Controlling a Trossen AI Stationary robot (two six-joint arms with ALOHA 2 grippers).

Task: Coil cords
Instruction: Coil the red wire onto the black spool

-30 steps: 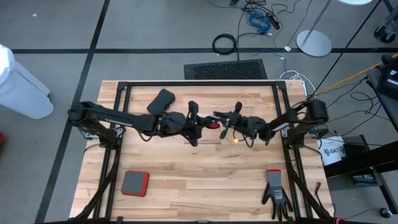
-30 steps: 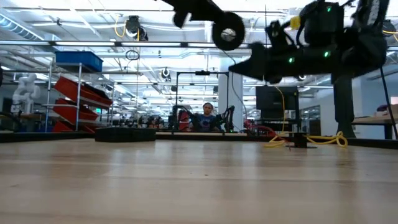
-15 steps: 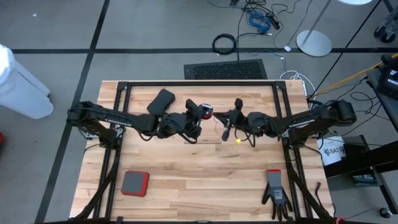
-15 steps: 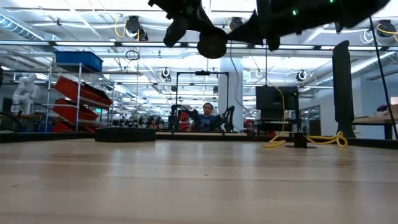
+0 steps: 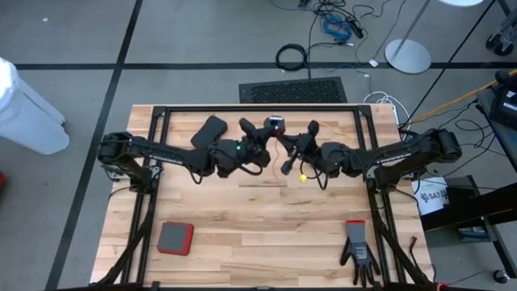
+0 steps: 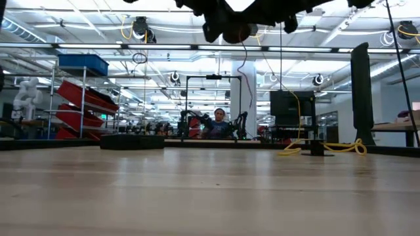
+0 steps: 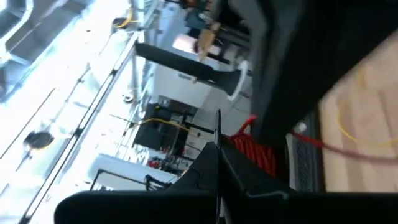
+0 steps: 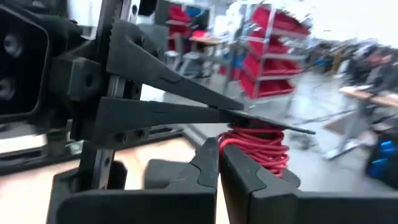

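A small black reel (image 5: pixel 276 123) wound with dark red cord (image 8: pixel 255 148) hangs high over the far middle of the table, in my shut left gripper (image 5: pixel 266 133). My right gripper (image 5: pixel 292 147) is just to its right, shut on the same cord. A slack stretch of that cord (image 6: pixel 246 72) dangles below the two grippers. The yellow cord (image 5: pixel 327 125) lies on the table at the far right and shows as well in the left wrist view (image 7: pixel 348 124). My left gripper pinches the reel's thin black flange (image 8: pixel 273 126) between its two long fingers (image 8: pixel 168 84), which point about level. The reel is lifted clear of the table with its wound cord below the flange. My right gripper pinches the red cord (image 8: pixel 225 144) between its two fingers right beside the wound coil. The fingers (image 8: pixel 205 177) come in level toward the reel, and a short loop runs from them into the coil.
A flat black case (image 5: pixel 212 129) lies at the table's far left, a red and grey pad (image 5: pixel 175 238) near the front left, a black glove (image 5: pixel 358 250) near the front right. Black frame rails (image 5: pixel 258 108) border the table. A person sits far behind (image 6: pixel 218 123).
Both grippers have risen toward the top of the low view. My left gripper has rolled and tipped, carrying the reel toward the table's far edge. My right gripper has climbed with the cord, staying beside the reel.
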